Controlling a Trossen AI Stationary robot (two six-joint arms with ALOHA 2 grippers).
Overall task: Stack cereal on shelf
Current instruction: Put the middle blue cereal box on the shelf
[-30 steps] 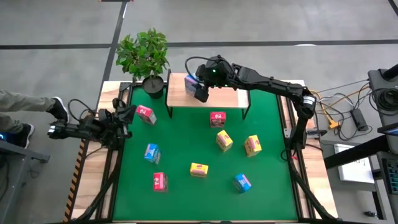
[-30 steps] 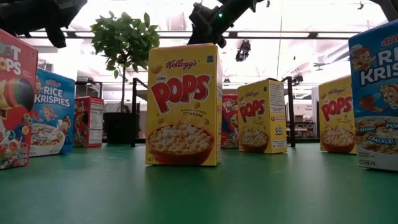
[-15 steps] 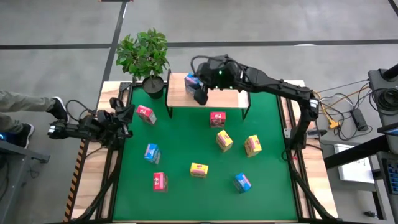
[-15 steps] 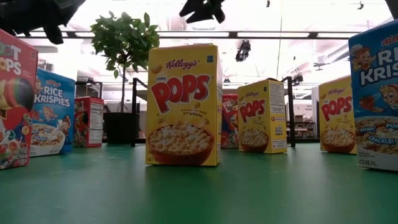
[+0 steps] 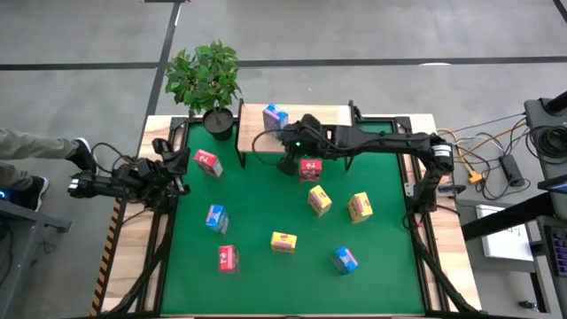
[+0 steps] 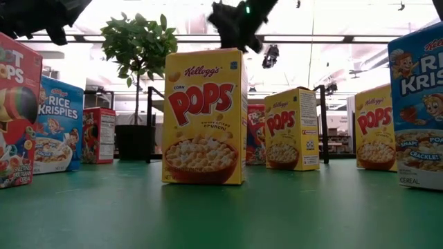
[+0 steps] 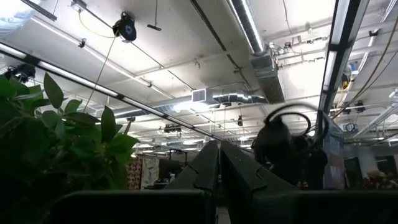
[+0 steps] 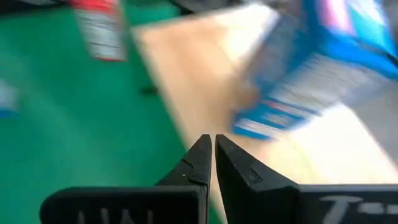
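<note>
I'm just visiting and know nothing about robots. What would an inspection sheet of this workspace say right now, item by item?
Surface: green mat on a wooden table.
Job's things: one blue cereal box stands on the wooden shelf; eight boxes stand scattered on the mat, red, yellow and blue.
Clutter: potted plant at the far left corner.
Grippers: right hand shut and empty, just in front of the shelf beside a red box; left hand shut, waiting at the left edge.
Cables: bundle beside the table on the right.
Surroundings: a person's shoes at the left.
</note>
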